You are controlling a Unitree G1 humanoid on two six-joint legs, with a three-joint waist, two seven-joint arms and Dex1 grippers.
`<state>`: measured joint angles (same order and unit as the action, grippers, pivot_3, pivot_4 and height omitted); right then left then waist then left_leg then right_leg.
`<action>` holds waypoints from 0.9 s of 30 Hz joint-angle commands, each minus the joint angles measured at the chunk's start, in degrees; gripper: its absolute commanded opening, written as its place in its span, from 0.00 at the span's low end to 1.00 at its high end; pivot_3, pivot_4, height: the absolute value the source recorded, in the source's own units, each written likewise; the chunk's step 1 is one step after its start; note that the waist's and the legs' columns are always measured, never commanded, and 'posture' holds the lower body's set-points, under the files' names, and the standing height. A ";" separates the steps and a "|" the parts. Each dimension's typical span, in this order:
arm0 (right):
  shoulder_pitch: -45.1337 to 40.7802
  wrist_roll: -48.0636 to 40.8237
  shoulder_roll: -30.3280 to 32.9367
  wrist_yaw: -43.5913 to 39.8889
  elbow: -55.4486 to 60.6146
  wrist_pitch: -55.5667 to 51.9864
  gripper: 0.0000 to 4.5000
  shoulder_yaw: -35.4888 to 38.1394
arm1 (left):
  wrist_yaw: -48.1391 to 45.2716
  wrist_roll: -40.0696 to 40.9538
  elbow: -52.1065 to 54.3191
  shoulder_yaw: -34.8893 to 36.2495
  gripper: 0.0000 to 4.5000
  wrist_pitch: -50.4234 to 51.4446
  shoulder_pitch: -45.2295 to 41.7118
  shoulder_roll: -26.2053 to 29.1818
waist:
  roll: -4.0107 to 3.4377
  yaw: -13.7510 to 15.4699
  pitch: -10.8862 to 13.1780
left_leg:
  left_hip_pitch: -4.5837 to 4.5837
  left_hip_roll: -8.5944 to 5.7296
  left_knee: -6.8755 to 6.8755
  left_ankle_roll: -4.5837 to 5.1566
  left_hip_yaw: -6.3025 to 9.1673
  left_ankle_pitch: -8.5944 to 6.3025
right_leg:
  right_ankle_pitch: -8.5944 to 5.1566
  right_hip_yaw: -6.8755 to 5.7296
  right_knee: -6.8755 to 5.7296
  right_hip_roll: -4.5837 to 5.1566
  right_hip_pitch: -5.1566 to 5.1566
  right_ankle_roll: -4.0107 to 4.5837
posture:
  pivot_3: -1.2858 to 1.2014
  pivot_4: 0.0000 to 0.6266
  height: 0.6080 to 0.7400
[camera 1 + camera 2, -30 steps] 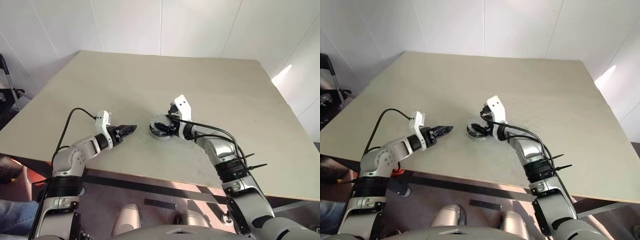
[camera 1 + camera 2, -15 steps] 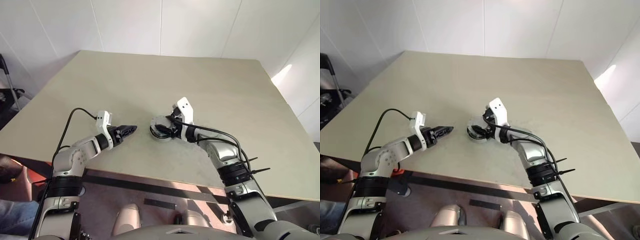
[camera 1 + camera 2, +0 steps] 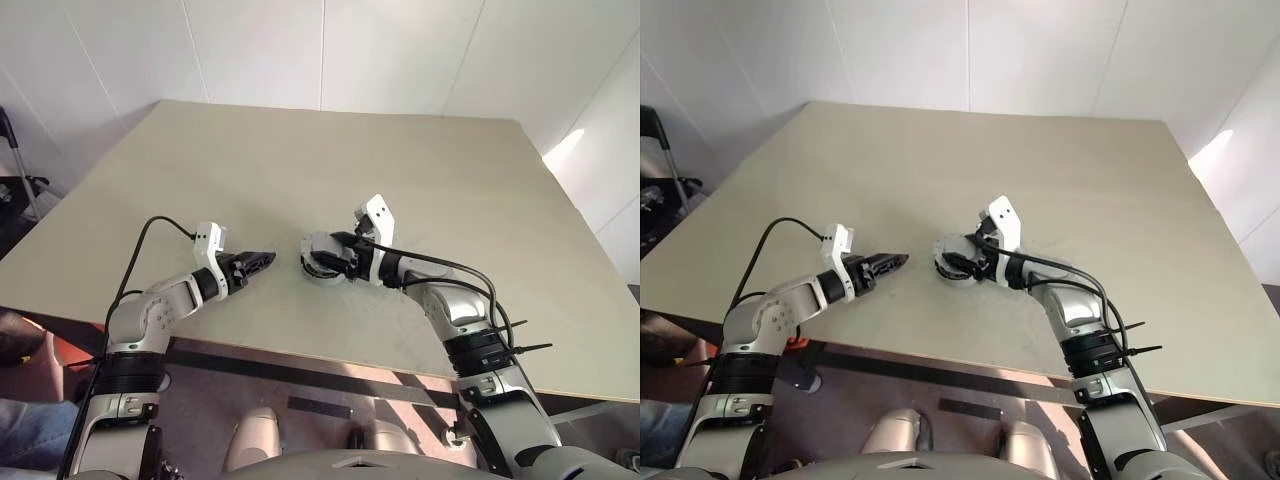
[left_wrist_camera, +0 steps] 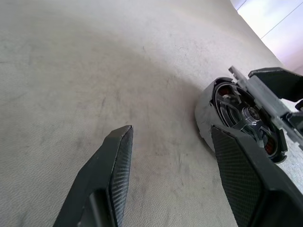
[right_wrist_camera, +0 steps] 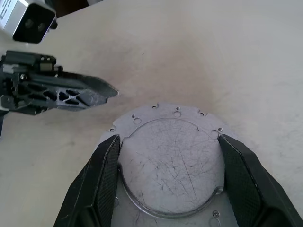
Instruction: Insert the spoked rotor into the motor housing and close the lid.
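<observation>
Two grippers are working mid-table: right gripper is clamping the lid over the housing; left gripper is hanging spread, empty, just beside.

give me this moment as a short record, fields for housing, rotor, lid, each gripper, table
motor housing: on the table, near its middle, between the two grippers
spoked rotor: already seated inside the housing, copper windings showing around it
lid: grey disc held between the right gripper's fingers, over the housing, not yet closed onto it
right gripper: shut on the lid
left gripper: open, holding nothing, apart from the housing
table: beige top
</observation>
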<state>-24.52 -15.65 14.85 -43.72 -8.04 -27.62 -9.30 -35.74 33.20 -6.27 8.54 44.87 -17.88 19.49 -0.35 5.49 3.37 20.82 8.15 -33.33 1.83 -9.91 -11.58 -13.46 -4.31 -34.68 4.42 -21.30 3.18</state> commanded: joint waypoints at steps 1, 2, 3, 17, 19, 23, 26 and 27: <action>-0.38 0.27 1.31 -1.96 3.45 2.72 0.70 -0.42 | 0.01 0.11 1.30 0.27 0.61 -0.73 -0.72 0.11 | 0.00 0.01 0.00 | -0.01 0.00 0.00 0.01 0.00 -0.01 | 0.00 0.00 0.00 0.00 0.00 0.00 | 0.52 0.00 1.00; -0.24 0.63 1.67 -2.22 3.15 3.10 0.70 -0.73 | 0.01 0.06 1.27 0.26 0.61 -0.75 -0.73 0.08 | 0.00 0.01 0.00 | -0.01 0.00 0.00 0.02 0.00 -0.01 | 0.00 0.00 0.00 0.00 0.00 0.00 | 0.52 0.00 1.00; -0.19 1.18 1.90 -2.15 2.64 3.53 0.70 -0.98 | 0.00 0.03 1.27 0.26 0.61 -0.76 -0.73 0.06 | 0.00 0.03 0.00 | -0.01 0.00 -0.01 0.02 0.00 -0.01 | 0.00 0.00 -0.01 0.00 0.01 0.00 | 0.52 0.00 1.00; -1.24 3.84 1.00 -0.15 -0.68 4.61 0.70 -1.06 | 0.18 -0.34 1.56 0.33 0.61 -0.68 -0.48 -0.17 | 0.02 0.02 0.01 | -0.04 0.00 -0.04 0.04 0.00 -0.02 | 0.00 0.00 -0.01 0.00 0.04 0.00 | 0.52 0.00 1.00; -1.25 4.03 0.93 -0.13 -0.85 4.66 0.70 -1.01 | 0.18 -0.39 1.54 0.33 0.61 -0.75 -0.38 -0.15 | 0.02 0.01 0.01 | -0.04 0.00 -0.04 0.04 0.00 -0.02 | 0.00 0.00 -0.02 0.00 0.04 0.00 | 0.52 0.00 1.00; -1.22 4.48 0.92 -0.14 -1.34 4.82 0.70 -1.13 | 0.32 -0.45 1.56 0.33 0.61 -0.78 -0.28 -0.23 | 0.02 0.01 0.01 | -0.04 0.00 -0.04 0.04 0.00 -0.02 | 0.00 0.00 -0.02 0.00 0.04 0.00 | 0.52 0.00 1.00; -1.43 4.93 0.76 0.28 -2.22 4.93 0.70 -1.18 | 0.39 -0.44 1.53 0.32 0.61 -0.82 -0.23 -0.26 | 0.02 0.00 0.01 | -0.07 0.00 -0.04 0.04 0.00 -0.02 | 0.00 0.00 -0.02 0.00 0.06 0.00 | 0.52 0.00 1.00; -1.52 5.12 0.70 0.41 -2.50 5.06 0.70 -1.22 | 0.42 -0.44 1.53 0.31 0.61 -0.84 -0.22 -0.28 | 0.02 -0.02 0.01 | -0.08 0.00 -0.04 0.04 0.00 -0.02 | 0.00 0.00 -0.02 0.00 0.08 0.00 | 0.52 0.00 1.00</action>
<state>-24.67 -11.07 15.50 -43.94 -10.11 -23.59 -10.86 -35.37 32.54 -6.27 8.49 44.86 -17.86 19.21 -0.33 5.47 3.38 20.70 8.16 -33.37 1.87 -9.91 -11.59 -13.46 -4.31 -34.70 4.42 -21.20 3.18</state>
